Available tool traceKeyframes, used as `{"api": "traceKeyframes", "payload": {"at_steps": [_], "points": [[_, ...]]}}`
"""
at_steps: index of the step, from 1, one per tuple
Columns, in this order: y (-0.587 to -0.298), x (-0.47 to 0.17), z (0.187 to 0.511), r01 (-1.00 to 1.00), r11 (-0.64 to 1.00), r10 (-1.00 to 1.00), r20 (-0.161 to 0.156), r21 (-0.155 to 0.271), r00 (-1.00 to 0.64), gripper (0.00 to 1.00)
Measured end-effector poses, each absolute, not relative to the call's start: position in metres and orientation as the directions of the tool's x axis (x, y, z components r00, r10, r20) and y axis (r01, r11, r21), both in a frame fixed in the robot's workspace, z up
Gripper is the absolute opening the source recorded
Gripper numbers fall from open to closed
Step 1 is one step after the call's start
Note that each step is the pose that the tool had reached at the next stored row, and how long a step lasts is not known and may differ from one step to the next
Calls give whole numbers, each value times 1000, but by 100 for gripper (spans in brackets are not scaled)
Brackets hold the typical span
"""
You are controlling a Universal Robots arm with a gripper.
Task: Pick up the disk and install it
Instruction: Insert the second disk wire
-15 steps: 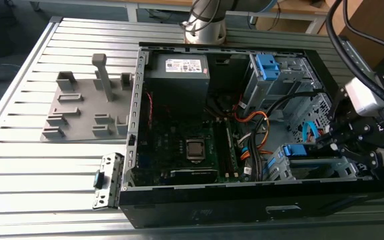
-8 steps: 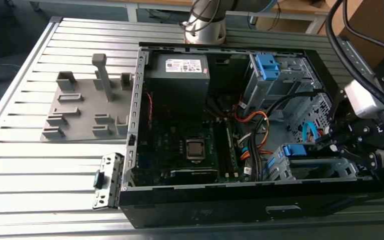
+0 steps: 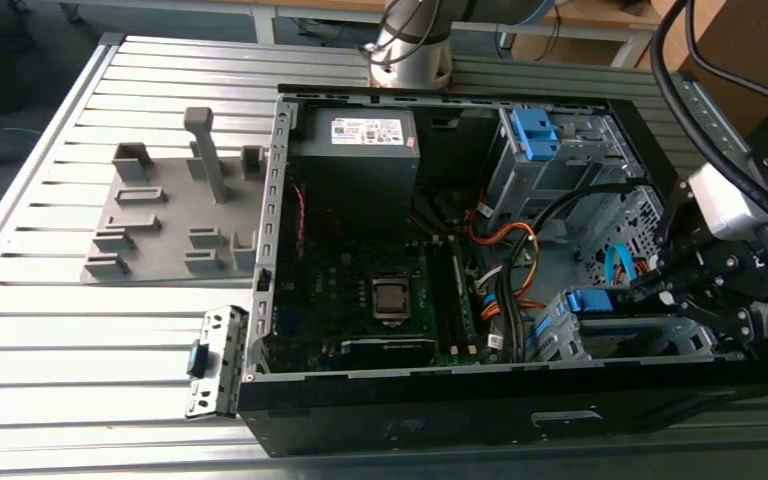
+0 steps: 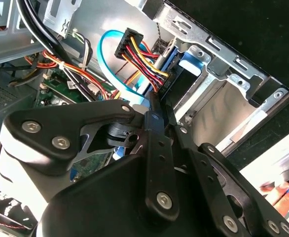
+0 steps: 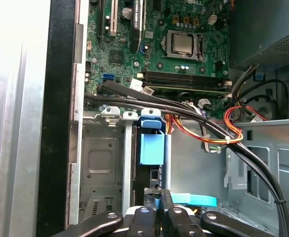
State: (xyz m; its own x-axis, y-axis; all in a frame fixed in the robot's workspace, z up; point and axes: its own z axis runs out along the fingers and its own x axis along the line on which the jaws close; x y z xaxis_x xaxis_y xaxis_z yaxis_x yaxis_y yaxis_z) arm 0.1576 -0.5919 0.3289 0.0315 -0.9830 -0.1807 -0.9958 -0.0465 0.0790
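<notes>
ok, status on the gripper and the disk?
Gripper shut, inside the case at the drive cage. Disk seated in the cage, blue rail showing. Cable bundle running right beside it.

End effector (image 4: 157, 106) near wire bundle (image 4: 144, 61)

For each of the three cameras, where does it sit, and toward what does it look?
Exterior view: off the arm, above the table, looking down into the open computer case; the gripper is at the exterior view's right.
First wrist view: on the wrist, looking past the gripper at the motherboard and drive cage.
Second wrist view: on the wrist, close behind the gripper, facing the cables.
All three show gripper and case interior.
</notes>
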Motion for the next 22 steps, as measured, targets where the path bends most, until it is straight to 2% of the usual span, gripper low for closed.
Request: {"api": "traceKeyframes", "payload": {"at_steps": [22], "points": [[-592, 158, 333, -996, -48, -983, -183, 79, 33, 16]]}}
